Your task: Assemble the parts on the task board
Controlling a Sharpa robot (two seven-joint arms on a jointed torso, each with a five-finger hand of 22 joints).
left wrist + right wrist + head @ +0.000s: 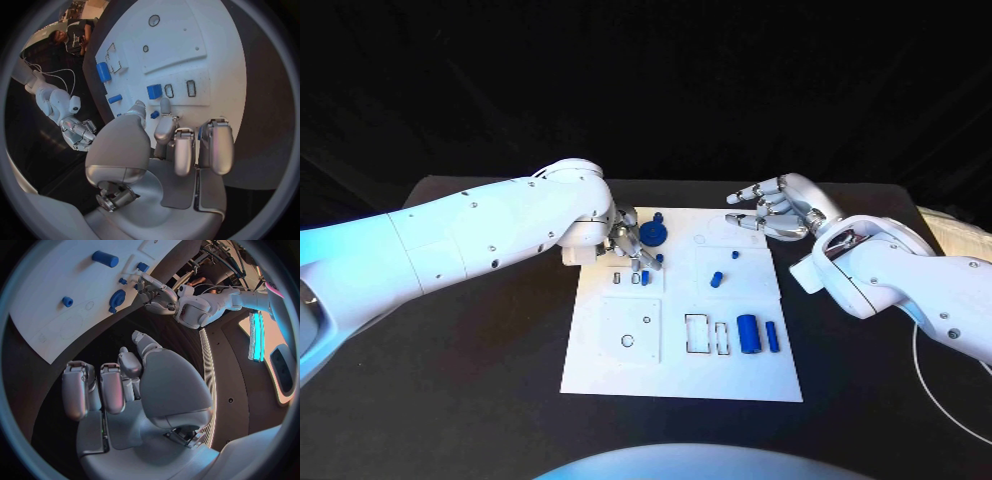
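A: Left hand point(626, 232)?
B: Hovering over the far left corner of the task board point(682, 375), fingers point(185, 150) loosely curled and apart, nothing between them. Just beside a round blue part point(655, 233) at the far edge.

A: And right hand point(776, 208)?
B: Off the far right corner of the board, over the black table point(459, 400). Fingers point(111, 387) curled in side by side, holding nothing.

A: Parts near the left hand?
B: A small blue block point(154, 91) and a tiny blue peg point(154, 114) just past the fingertips, next to two empty rectangular slots point(190, 88).

A: Further out?
B: A short blue piece point(715, 279) near the board's middle, with a tiny one point(736, 254) just beyond it. Toward the near right, a thick blue cylinder point(749, 333) lying flat, a thin blue bar point(772, 336) just beside it, both next to two outlined rectangular cutouts point(707, 333).

A: Anything from the right wrist?
B: Same round part seen as a ring-like shape point(117, 298), a small blue cap point(67, 301) well apart from it, the cylinder point(104, 259) lying at the far end.
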